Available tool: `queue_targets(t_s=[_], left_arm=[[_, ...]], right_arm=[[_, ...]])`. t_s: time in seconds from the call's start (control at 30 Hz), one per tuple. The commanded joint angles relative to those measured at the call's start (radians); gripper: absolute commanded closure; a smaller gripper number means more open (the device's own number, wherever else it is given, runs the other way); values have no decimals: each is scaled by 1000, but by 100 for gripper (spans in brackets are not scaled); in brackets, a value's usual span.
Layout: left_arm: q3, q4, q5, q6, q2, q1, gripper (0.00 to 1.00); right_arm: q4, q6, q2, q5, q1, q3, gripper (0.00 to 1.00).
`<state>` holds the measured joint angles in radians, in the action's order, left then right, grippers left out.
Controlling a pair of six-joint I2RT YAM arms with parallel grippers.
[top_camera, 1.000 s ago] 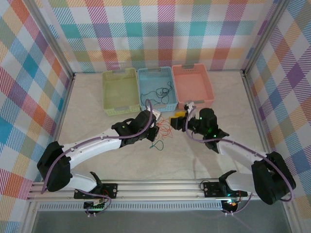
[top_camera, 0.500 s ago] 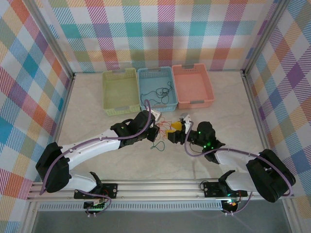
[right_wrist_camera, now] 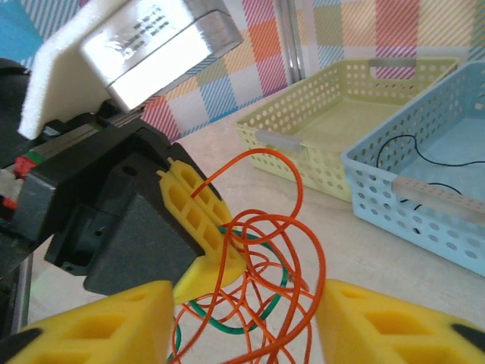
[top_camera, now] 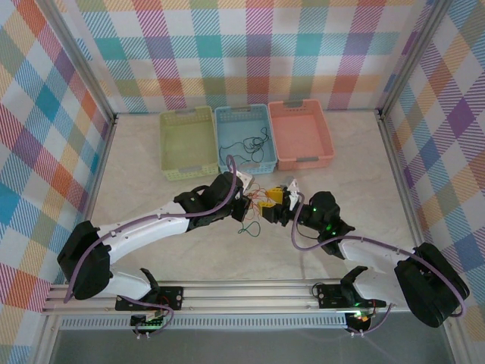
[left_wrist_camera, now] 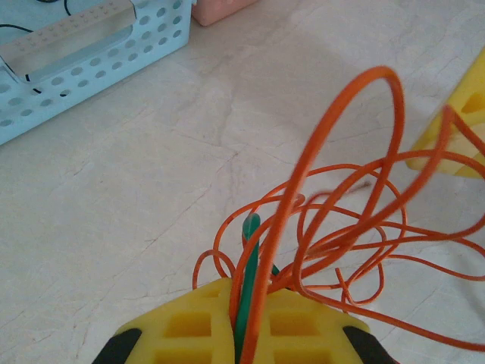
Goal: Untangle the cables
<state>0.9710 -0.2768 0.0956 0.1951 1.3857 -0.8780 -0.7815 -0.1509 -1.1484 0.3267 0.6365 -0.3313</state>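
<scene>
Orange cable [left_wrist_camera: 377, 73], green cable [left_wrist_camera: 248, 250] in closed left gripper [left_wrist_camera: 246, 296]

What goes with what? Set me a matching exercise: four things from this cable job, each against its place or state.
Things:
1. black cable
2. orange cable
3. right gripper
4. pink basket

Places or states:
A. open
B. far right of the basket row
C. pinched in the left gripper
D. inside the blue basket

Pairs: 1-D, 2-C, 3-A, 4-B.

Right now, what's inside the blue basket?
A black cable lies loose in the blue basket. Its near wall hides part of the floor from the right wrist view.
</scene>
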Motion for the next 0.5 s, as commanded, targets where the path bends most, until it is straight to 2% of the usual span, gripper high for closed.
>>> queue_targets(t_s=[0.0,0.17,0.2,0.47], left_arm=[[-3,33,-3,18,7,9,100],[-12,36,42,31,-4,9,100],[-15,36,50,33,-7,10,100],[-34,41,92,49,-35,20,100]], right_arm=[[19,17,-10,-29,8,-33,57],[133,22,-27,-180,8,-66,86],[134,19,-27,-208,8,-62,89],[125,34,23,-252,8,-36,93]])
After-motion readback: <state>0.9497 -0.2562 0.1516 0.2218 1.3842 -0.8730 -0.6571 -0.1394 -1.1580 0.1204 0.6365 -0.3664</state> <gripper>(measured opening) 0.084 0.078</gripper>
